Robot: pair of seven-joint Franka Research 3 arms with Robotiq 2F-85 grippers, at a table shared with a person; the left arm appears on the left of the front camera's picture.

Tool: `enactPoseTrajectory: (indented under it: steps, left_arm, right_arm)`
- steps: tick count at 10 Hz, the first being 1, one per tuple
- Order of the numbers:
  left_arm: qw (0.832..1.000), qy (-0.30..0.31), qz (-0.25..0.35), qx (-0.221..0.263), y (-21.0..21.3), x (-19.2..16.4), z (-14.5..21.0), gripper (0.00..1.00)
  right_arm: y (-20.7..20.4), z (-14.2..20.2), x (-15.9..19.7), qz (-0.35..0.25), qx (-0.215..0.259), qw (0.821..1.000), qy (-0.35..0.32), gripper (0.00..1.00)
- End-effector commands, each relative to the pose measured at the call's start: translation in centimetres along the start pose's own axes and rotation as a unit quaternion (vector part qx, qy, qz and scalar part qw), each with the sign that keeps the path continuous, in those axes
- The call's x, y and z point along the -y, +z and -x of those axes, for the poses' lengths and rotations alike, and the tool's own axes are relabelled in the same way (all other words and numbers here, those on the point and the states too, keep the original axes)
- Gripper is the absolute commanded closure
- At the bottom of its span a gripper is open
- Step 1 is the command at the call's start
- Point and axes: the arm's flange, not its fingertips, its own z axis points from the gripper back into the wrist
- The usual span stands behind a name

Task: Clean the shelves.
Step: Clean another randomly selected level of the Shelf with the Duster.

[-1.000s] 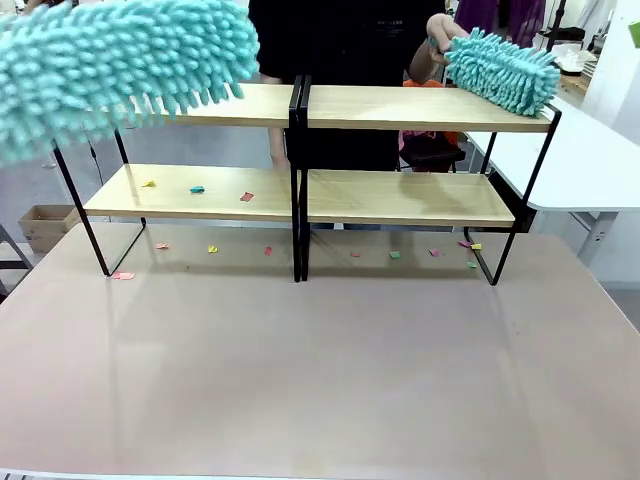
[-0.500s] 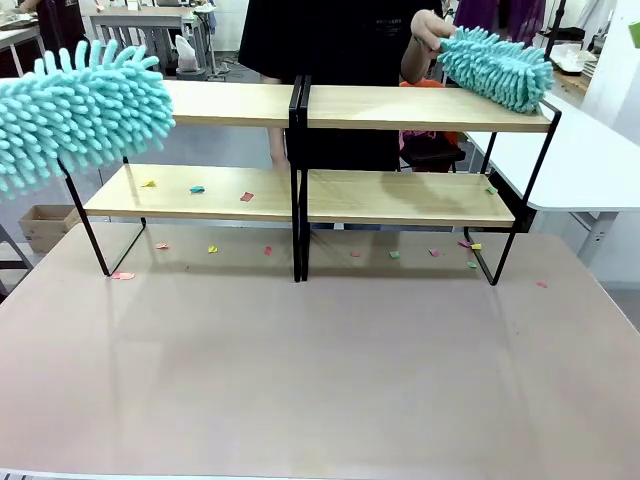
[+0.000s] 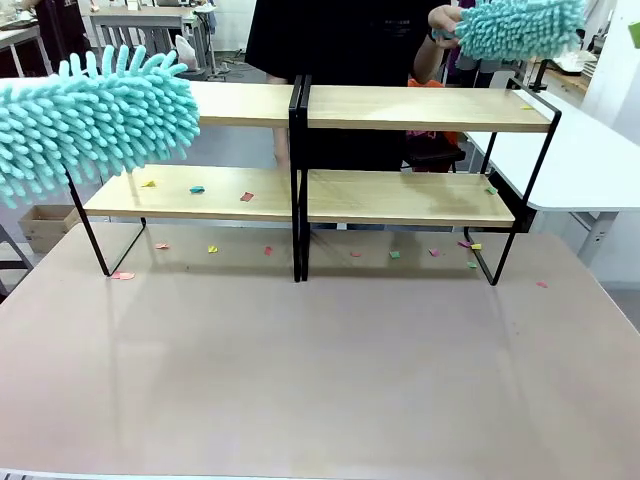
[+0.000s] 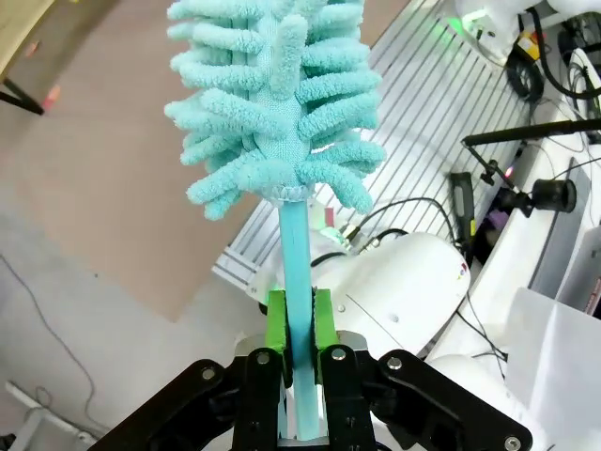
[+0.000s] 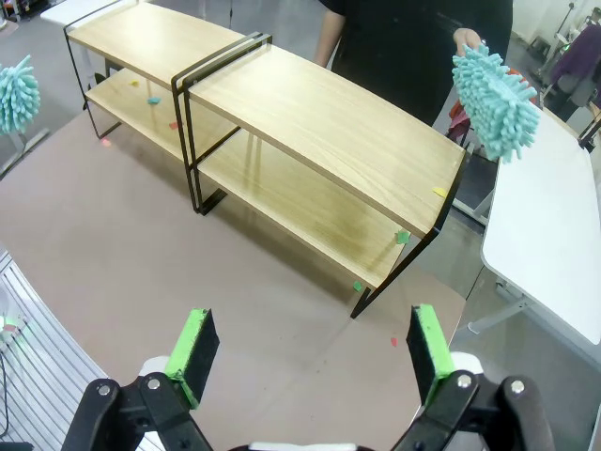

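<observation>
Left gripper [image 4: 300, 318] pinches the handle [image 4: 296, 249] of a teal microfiber duster [image 4: 277, 103] near the shelves [image 3: 400, 108]. Right gripper [image 5: 310, 343] hangs spread, looking down on them.

Front cam: fixed, robot's side of the surface [image 3: 320, 380], faces across to the shelves [image 3: 400, 108] & the person [image 3: 340, 40] beyond; mid-range, shelves nearly frame-wide. Left wrist cam: v. close, looks along the left fingers [image 4: 275, 324] up the left duster [image 4: 277, 103], tilted down over the surface's edge. Right wrist cam: high, off the shelves' right end, angled down past the right fingers [image 5: 195, 343]. Right wrist & front share shelves, surface, person's duster [image 5: 493, 94], left duster.
</observation>
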Motion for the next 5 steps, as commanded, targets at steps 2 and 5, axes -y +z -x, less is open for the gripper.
enactPoseTrajectory:
  steps: [2, 5]
  left_arm:
    - [1.000, 0.002, 0.000, -0.001, 0.66, -0.06, 0.01, 0.88]
    - [1.000, 0.002, 0.000, -0.001, 0.66, -0.06, 0.01, 0.88]
  right_arm:
    - [-0.03, 0.06, 0.09, -0.006, 0.002, 1.000, -0.001, 0.00]
    - [-0.03, 0.06, 0.09, -0.006, 0.002, 1.000, -0.001, 0.00]
